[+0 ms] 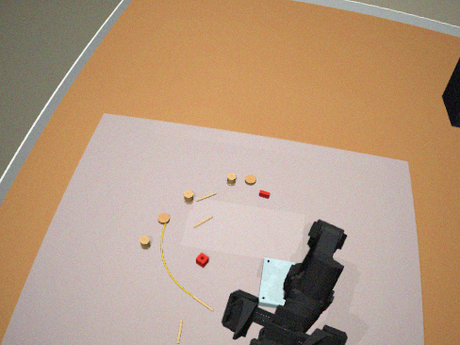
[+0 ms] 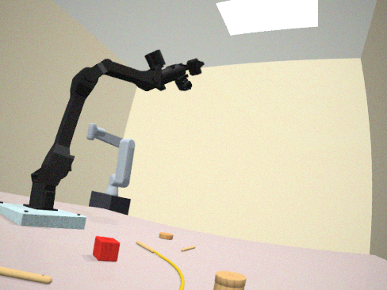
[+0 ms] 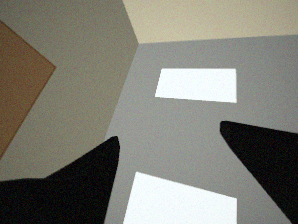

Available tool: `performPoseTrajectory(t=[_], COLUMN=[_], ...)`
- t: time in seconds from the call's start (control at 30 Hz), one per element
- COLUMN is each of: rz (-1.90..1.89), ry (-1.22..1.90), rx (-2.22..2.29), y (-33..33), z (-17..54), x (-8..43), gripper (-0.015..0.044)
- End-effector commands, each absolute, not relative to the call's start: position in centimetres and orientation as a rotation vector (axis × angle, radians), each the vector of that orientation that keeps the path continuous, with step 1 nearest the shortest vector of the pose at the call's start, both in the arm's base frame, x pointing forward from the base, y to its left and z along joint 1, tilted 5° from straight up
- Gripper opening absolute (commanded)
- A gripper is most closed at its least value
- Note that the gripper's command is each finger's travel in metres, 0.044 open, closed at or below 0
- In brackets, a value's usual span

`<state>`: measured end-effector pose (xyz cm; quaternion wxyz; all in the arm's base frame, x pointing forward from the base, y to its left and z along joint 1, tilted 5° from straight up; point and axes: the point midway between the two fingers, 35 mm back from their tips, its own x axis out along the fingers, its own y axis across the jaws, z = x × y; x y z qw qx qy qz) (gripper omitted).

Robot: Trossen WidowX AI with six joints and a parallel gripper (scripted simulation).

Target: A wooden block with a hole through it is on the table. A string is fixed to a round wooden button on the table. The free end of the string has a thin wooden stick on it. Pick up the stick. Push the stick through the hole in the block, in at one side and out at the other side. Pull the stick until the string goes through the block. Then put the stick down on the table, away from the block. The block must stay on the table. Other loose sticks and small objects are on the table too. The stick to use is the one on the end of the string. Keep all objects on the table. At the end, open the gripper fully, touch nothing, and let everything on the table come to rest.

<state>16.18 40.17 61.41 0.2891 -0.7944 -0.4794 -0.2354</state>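
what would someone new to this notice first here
Probably the black arm, rising from its pale blue base plate and reaching high over the table. Next, the bright yellow string curving across the pale surface, and the red block beside it.

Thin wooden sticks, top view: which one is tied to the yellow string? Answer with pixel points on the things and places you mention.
The thin stick (image 1: 203, 303) (image 2: 144, 246) at the end of the yellow string (image 1: 168, 266) (image 2: 174, 265); the other sticks lie loose, with no string attached.
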Motion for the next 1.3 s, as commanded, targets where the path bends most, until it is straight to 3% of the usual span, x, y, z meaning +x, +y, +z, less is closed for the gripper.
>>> performPoseTrajectory(t=[0.0,0.1,0.57,0.93,1.27], rz=[-0.628,-0.598,0.086,0.572,0.900], ry=[-1.280,-1.276,-0.965,-0.474,0.094], rx=[-2.120,-2.140,-2.428,-2.415,-2.192], y=[40.2,40.4,38.1,29.1,17.6], z=[61.4,60.7,45.4,32.9,22.0], x=[16.2,17.0,33.5,42.0,44.5], gripper=[0.0426,0.0440,0.0440,0.0440,0.0440])
